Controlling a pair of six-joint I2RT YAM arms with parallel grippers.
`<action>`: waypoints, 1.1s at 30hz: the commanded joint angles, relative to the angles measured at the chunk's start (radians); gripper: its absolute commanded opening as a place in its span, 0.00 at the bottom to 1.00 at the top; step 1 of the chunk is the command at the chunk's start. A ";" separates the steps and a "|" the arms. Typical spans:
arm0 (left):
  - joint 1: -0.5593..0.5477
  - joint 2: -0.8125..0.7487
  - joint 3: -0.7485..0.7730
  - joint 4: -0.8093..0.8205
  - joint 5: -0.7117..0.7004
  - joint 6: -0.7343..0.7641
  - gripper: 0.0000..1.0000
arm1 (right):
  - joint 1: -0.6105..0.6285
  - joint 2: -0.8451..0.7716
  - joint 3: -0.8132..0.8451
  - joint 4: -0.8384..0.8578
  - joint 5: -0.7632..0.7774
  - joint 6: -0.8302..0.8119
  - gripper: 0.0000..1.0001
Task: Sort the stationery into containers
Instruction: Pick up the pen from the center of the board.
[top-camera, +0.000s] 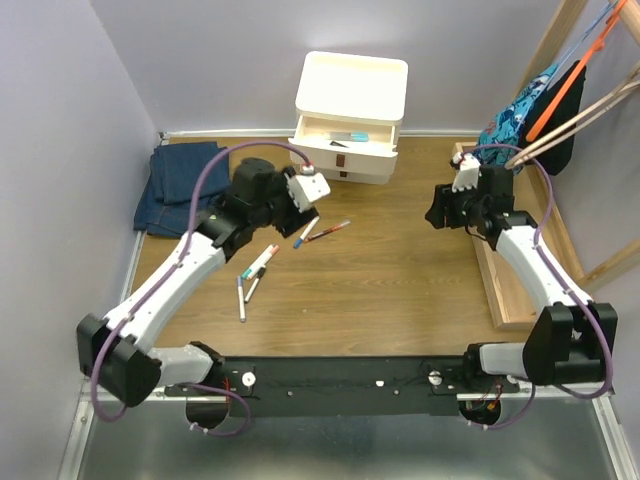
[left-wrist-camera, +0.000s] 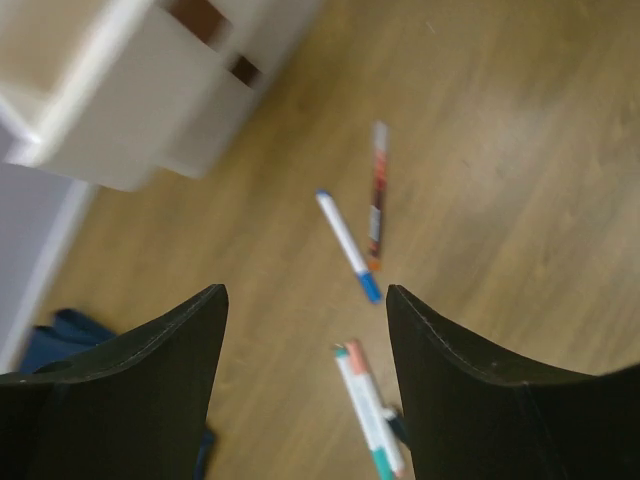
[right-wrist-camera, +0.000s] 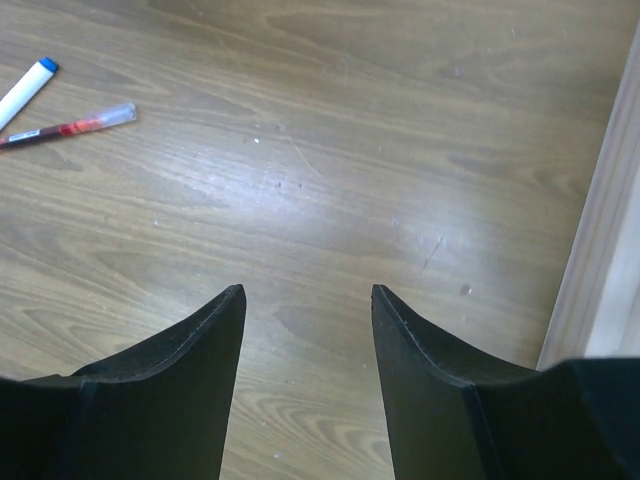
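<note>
- Left gripper spread wide, nothing held; blue-capped pen seen on desk beyond the jaws, untouched.
- Right gripper parted, nothing held; same pen well apart.

Bare counter from centre to right, a wide lane between the arms. Left of centre it's cluttered: blue-capped pen and red pen side by side below the left tool, four more pens nearer. Cabinet blocks far centre, and its open top drawer juts toward the near side. Jeans fill the far-left corner. Wooden tray lines the right edge beside the right tool.
</note>
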 joint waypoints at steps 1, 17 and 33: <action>0.004 0.112 -0.140 -0.002 0.161 0.011 0.72 | 0.056 0.095 0.123 -0.087 -0.052 -0.178 0.60; 0.001 0.516 0.073 -0.012 0.249 0.125 0.71 | 0.289 0.111 0.128 -0.156 -0.076 -0.450 0.76; -0.002 0.851 0.359 -0.100 0.212 0.125 0.60 | 0.291 0.097 0.122 -0.107 -0.070 -0.373 0.79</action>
